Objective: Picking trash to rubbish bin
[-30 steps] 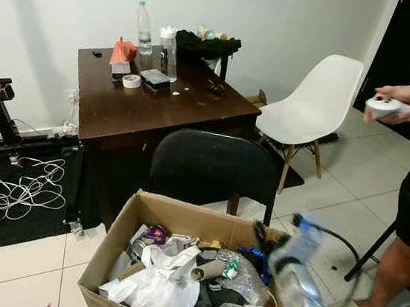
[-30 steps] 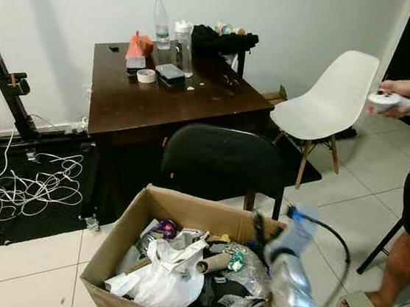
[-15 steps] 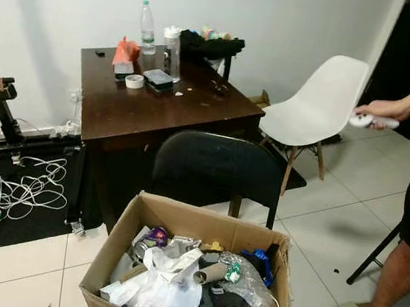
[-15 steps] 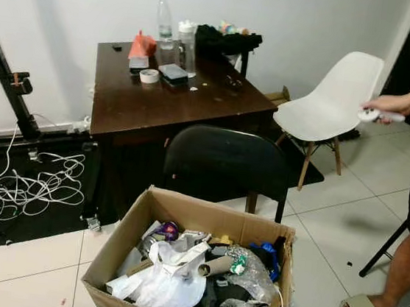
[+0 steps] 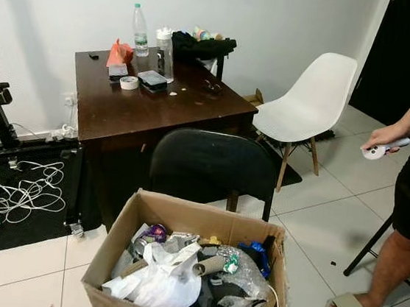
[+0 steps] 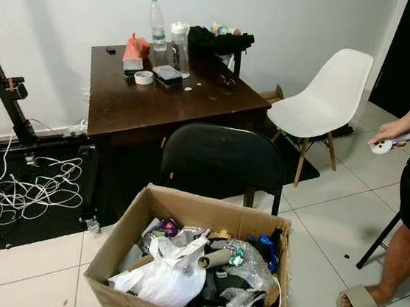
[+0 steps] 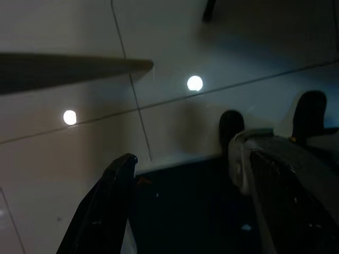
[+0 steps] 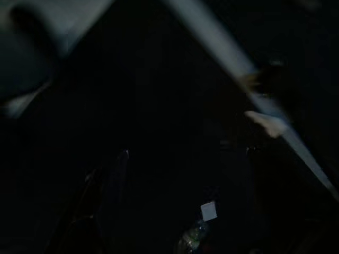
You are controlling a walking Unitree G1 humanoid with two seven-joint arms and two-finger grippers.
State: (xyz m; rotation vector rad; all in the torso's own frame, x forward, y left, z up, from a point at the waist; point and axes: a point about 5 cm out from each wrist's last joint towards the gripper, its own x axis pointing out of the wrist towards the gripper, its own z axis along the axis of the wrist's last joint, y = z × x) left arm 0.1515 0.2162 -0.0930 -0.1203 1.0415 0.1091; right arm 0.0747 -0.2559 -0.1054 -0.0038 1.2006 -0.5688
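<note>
While I looked down from my head camera, an open cardboard box sat on the seat of a black chair right before me, heaped with rubbish: a crumpled white plastic bag toward my left, a cardboard tube lying across the middle, clear crinkled wrapping beside it and a scrap of blue near the far right corner. Just behind the box stood the chair's backrest, pushed up against a dark wooden desk. On the desk's far end were a clear water bottle, a roll of tape, an orange bag and a dark bundle against the white wall. A white chair stood farther off to my right, and a tangle of white cables lay on a black mat to my left. At my right a person in sandals stood, one hand holding a white controller. My left gripper hung low over pale tiles with its two black fingers spread well apart and nothing between them. My right wrist's picture was nearly black, with faint finger shapes at most, so I could not tell how my right gripper stood.
</note>
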